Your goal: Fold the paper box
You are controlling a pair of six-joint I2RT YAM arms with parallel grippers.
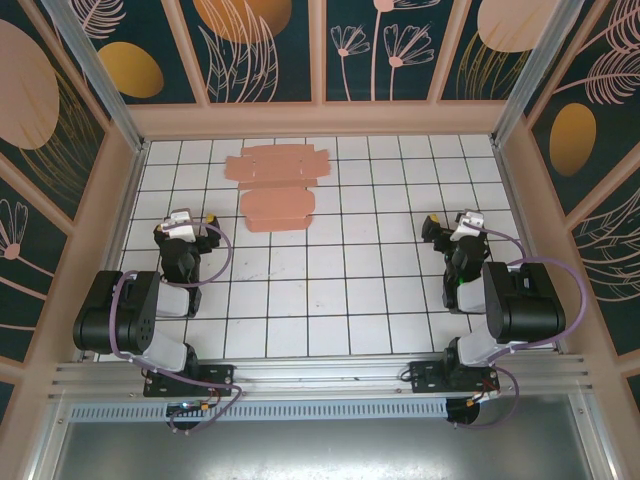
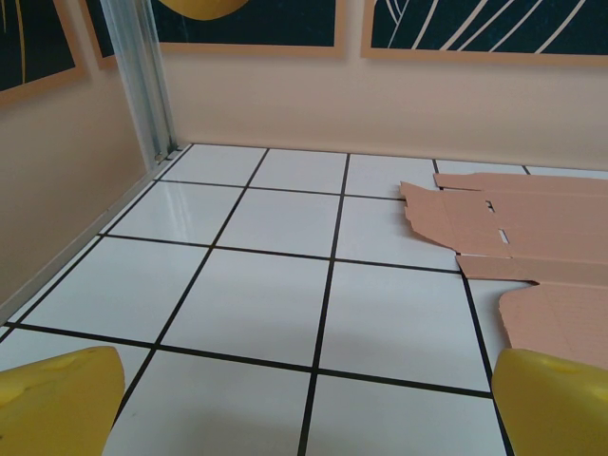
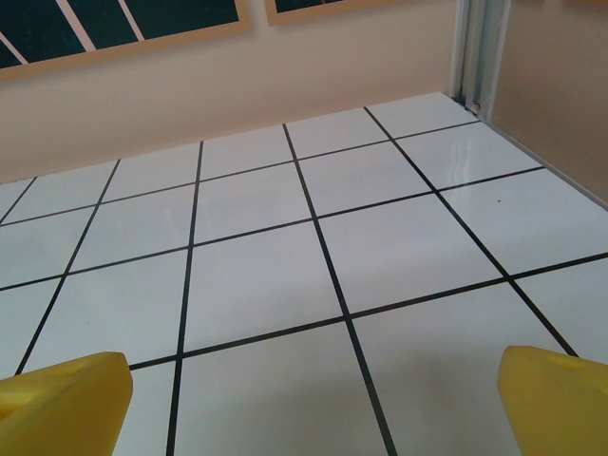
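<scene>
The salmon-pink thin cardboard paper box (image 1: 277, 166) lay flat as a die-cut sheet in the upper middle of the top view, slightly left of centre, close to the back wall. Its flaps and tabs were spread out on the tiles, and a rounded-cornered panel sat just below the flapped part; whether the two were joined could not be told. In the left wrist view the same paper box (image 2: 518, 223) lay at the right edge of the frame, with small slots visible in one panel.

The left gripper (image 1: 188, 228) sat at the left of the top view, a short gap to the left of the sheet, with its fingertips level with the lower panel. Its yellow fingertips (image 2: 57, 404) stood wide apart at the bottom corners of the left wrist view, with nothing between them. The right gripper (image 1: 455, 232) sat at the right of the top view. Its yellow fingertips (image 3: 62, 399) were likewise spread wide above bare tile.

The white table with a black grid (image 1: 350, 300) was glossy and caught reflections. Pale peach low walls (image 1: 320, 118) ringed it, and above them rose dark teal panels with peach plant drawings and golden ovals (image 1: 260, 50). An aluminium post (image 2: 142, 85) stood in the back left corner, and an aluminium rail (image 1: 320, 375) ran along the bottom under the arm bases
</scene>
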